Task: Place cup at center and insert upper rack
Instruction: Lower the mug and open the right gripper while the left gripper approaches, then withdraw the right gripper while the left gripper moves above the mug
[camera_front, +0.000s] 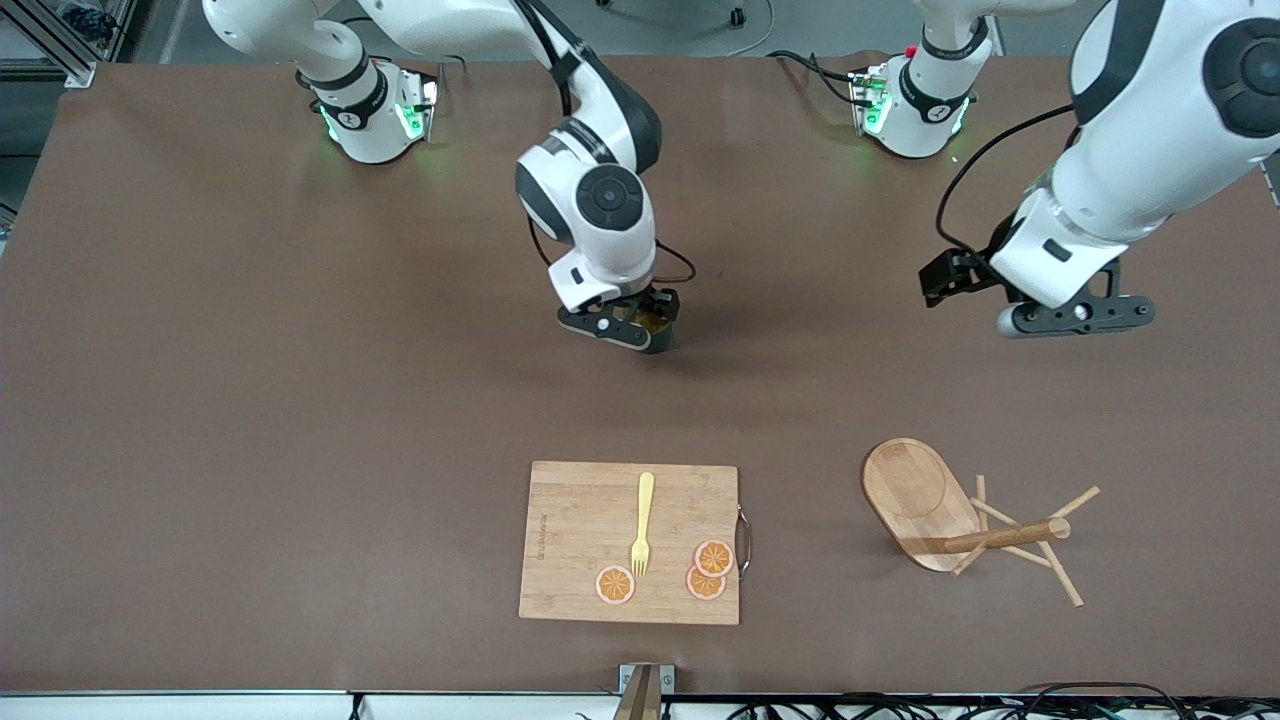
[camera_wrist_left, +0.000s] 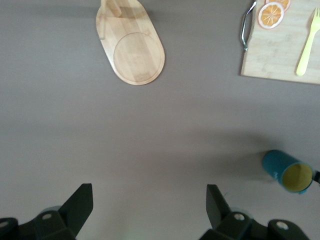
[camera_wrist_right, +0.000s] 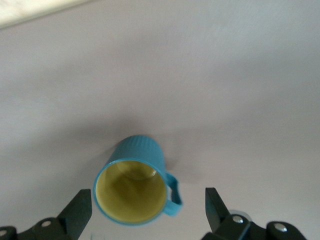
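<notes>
Now the cup (camera_wrist_right: 132, 182) stands upright on the table (camera_front: 250, 400) near its middle, below the wide-open jaws of the right gripper (camera_front: 640, 325), and they do not touch it. If I lower this arm crooked, a finger may catch the handle and tip the cup. The upper rack (camera_front: 965, 515) stands upright toward the left arm's end, nearer to the front camera. The left gripper (camera_front: 1075, 317) hovers open over bare table; its pegs could slip from a bad grasp.
</notes>
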